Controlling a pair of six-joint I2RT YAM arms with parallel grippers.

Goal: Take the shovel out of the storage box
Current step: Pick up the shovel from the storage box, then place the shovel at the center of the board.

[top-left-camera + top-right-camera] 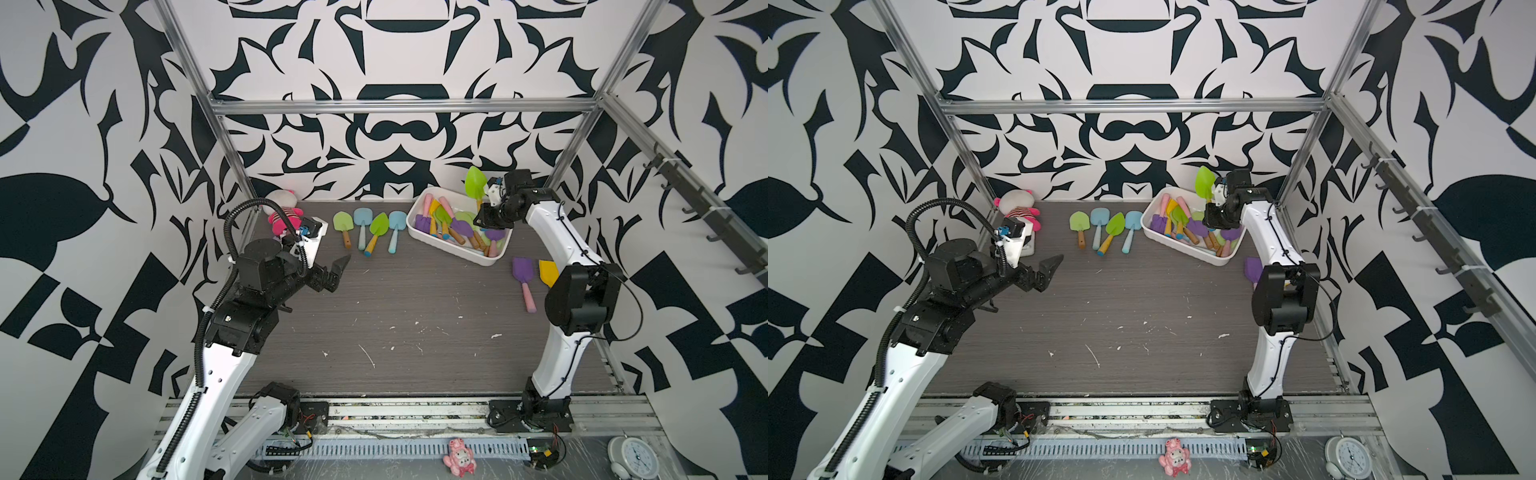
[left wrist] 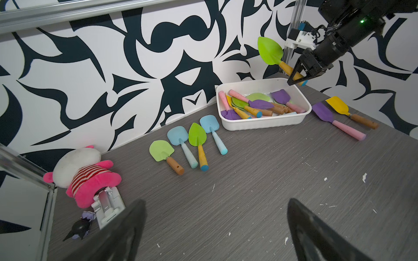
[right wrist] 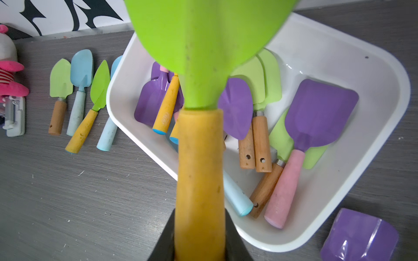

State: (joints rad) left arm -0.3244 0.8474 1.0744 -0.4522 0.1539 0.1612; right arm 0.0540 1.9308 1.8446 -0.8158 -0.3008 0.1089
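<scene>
One shovel (image 2: 270, 50), green blade on a yellow handle, is up in the air. It is clear of the box (image 2: 262, 125) and hangs over its back corner, close to the wall. Right gripper (image 2: 298, 79) pinches the handle low down, blade pointing up and tilted a little. In the right wrist view the handle sits tight between the two fingers.

Box lies at an angle on the table (image 1: 415, 311), back right. A heap (image 2: 260, 104) of purple, green and yellow shovels overlaps inside it.

Left gripper (image 1: 338, 272) has its jaws spread wide with nothing between them. It hovers over the table on the left side, well apart from the box.

Four shovels (image 1: 379, 226) lie in a row on the table between the plush toy (image 1: 282, 212) and the box, blades toward the wall. A purple shovel (image 1: 523, 272) and a yellow shovel (image 1: 547, 272) lie side by side on the table just past the box's near right end, the yellow one partly hidden by the right arm.
</scene>
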